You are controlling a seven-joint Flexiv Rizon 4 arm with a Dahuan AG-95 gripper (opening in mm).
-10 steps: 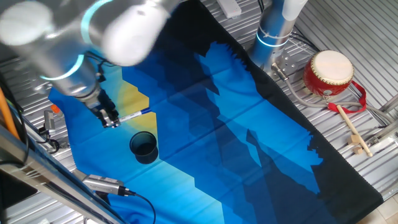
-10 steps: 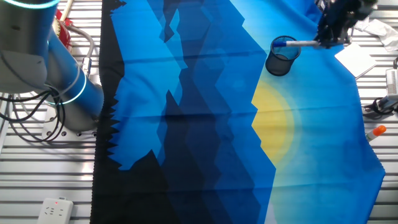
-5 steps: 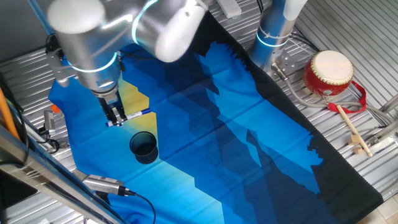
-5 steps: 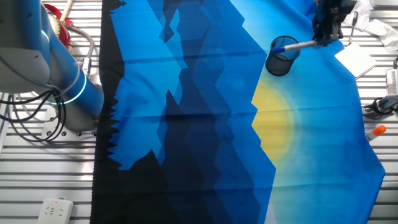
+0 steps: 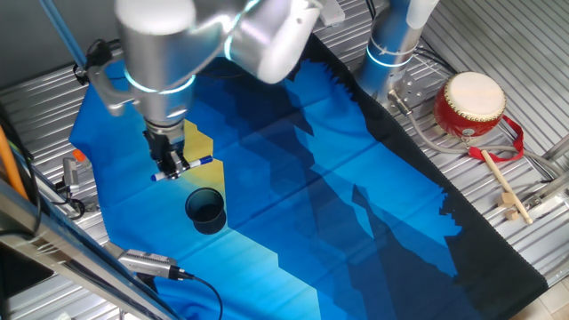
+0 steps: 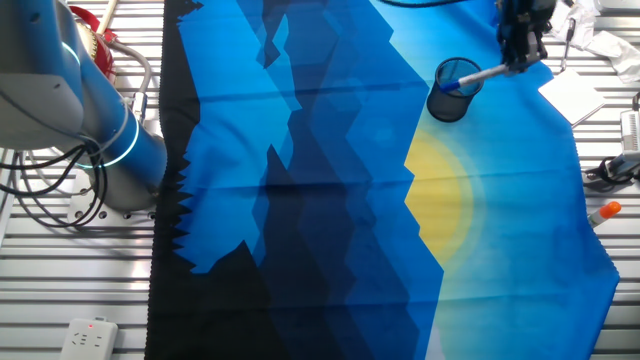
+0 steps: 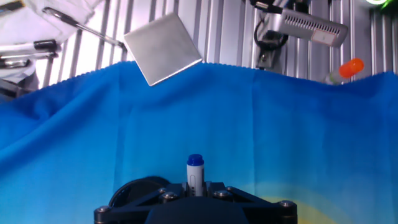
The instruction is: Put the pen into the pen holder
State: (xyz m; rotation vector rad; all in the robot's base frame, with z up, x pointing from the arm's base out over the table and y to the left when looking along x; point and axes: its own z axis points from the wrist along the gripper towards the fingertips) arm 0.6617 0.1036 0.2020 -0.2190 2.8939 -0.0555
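My gripper (image 5: pixel 169 165) is shut on the pen (image 5: pixel 188 165), a slim white marker that it holds above the blue cloth. In the other fixed view the pen (image 6: pixel 482 73) slants down from the gripper (image 6: pixel 520 60), and its blue tip sits over the rim of the pen holder (image 6: pixel 452 92). This dark cup (image 5: pixel 205 211) stands upright on the cloth, just in front of the gripper. In the hand view the pen (image 7: pixel 195 173) sticks out between the fingers of the gripper (image 7: pixel 195 186), blue cap forward. The pen holder's dark rim (image 7: pixel 134 188) shows at the lower left.
A red-and-cream drum (image 5: pixel 469 105) and a wooden drumstick (image 5: pixel 505 188) lie far right, off the cloth. Beyond the cloth edge there are a square metal plate (image 7: pixel 163 48), an orange-capped item (image 7: pixel 347 67) and a camera unit (image 7: pixel 308 26). The robot base (image 5: pixel 391 44) stands at the back.
The wrist has turned and shifted slightly toward the cup. The pen went from level to slanted, and its blue tip dropped toward the cup's rim. The grip is unchanged.
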